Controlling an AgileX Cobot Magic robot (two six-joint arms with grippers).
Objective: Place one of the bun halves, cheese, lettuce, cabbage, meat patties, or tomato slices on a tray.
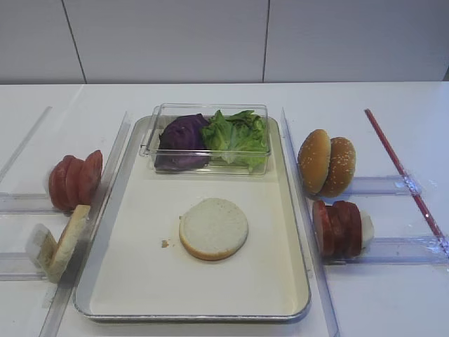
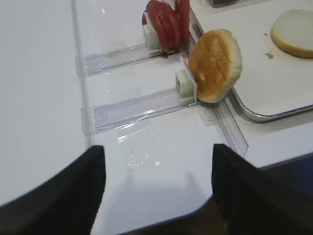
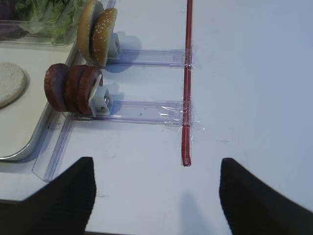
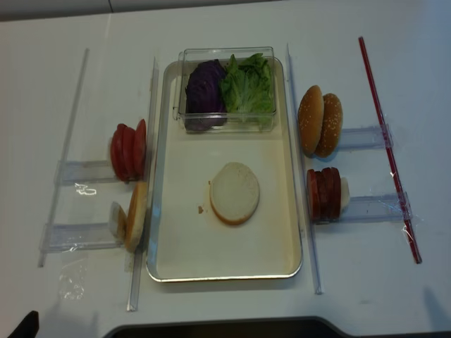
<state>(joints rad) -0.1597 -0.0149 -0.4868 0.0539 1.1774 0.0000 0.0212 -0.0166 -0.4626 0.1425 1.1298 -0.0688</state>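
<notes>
One bun half [image 1: 214, 228] lies cut face up in the middle of the tray [image 1: 133, 281]. A second bun half [image 2: 215, 66] stands on edge in a clear rail left of the tray. Tomato slices [image 1: 74, 181] stand behind it. Purple cabbage [image 1: 182, 140] and lettuce [image 1: 237, 137] share a clear box at the tray's far end. Meat patties [image 3: 68, 88] stand in a rail on the right. No cheese is in view. My left gripper [image 2: 157, 147] hangs open over bare table near the front left. My right gripper [image 3: 156, 160] is open too, over the table at the right, holding nothing.
Sesame-seeded buns [image 1: 326, 163] stand in a rail behind the patties. A red strip [image 1: 403, 175] runs along the table at the far right. Clear plastic guide rails [image 1: 302, 210] flank the tray on both sides. The table's front edge is close under both grippers.
</notes>
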